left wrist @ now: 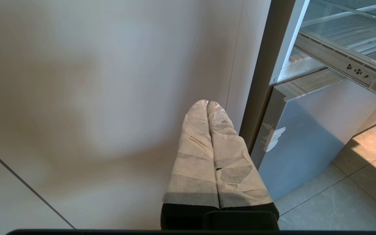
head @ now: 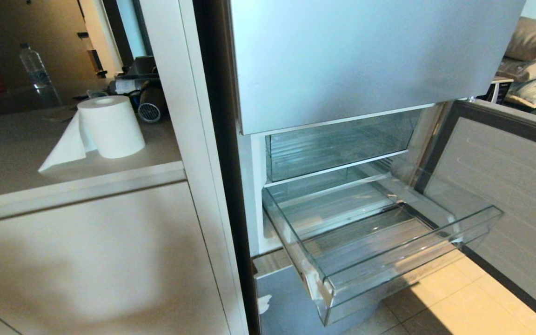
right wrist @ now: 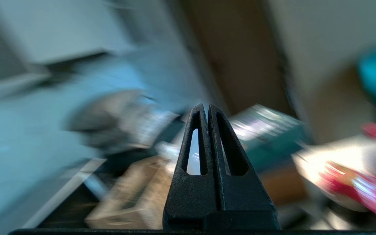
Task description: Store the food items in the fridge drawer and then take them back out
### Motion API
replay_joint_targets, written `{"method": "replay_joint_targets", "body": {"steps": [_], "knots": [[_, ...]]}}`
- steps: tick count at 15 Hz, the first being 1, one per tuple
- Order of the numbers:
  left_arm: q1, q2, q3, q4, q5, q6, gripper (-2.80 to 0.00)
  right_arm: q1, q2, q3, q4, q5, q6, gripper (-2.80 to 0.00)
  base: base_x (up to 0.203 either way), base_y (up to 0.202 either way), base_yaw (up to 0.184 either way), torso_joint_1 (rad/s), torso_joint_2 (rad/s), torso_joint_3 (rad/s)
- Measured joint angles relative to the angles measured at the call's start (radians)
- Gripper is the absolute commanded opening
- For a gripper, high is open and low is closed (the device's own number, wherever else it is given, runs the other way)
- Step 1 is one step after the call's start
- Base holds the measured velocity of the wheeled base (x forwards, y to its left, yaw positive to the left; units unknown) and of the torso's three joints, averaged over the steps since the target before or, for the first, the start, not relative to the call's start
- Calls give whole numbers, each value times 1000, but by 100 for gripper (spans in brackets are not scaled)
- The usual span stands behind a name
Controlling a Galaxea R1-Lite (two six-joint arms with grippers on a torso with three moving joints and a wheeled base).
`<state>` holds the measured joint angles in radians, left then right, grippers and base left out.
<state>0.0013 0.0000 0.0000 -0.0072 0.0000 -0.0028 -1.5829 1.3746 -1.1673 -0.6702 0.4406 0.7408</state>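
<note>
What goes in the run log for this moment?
fridge drawer: pulled out, no food seen inside | left gripper: shut, by cabinet | right gripper: shut, holding nothing, away from fridge

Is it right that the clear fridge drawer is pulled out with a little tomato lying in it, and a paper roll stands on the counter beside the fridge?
Not quite. The fridge drawer is pulled out, but the head view shows nothing lying on its ribbed floor: no tomato is in sight. The paper roll does stand on the counter beside the fridge.
</note>
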Motion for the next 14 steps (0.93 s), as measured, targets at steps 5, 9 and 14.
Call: {"method": "replay_joint_targets", "body": {"steps": [5, 9, 14], "knots": [[0, 0, 0, 0, 0, 0, -280, 465, -178, 17, 100, -21, -65, -280, 0, 0, 0, 0, 0, 0], [0, 0, 0, 0, 0, 0, -280, 1047, -292, 120, 334, -133, -208, -280, 0, 0, 0, 0, 0, 0], [0, 0, 0, 0, 0, 0, -280, 1651, -416, 434, 609, -397, -352, -280, 0, 0, 0, 0, 0, 0]]}}
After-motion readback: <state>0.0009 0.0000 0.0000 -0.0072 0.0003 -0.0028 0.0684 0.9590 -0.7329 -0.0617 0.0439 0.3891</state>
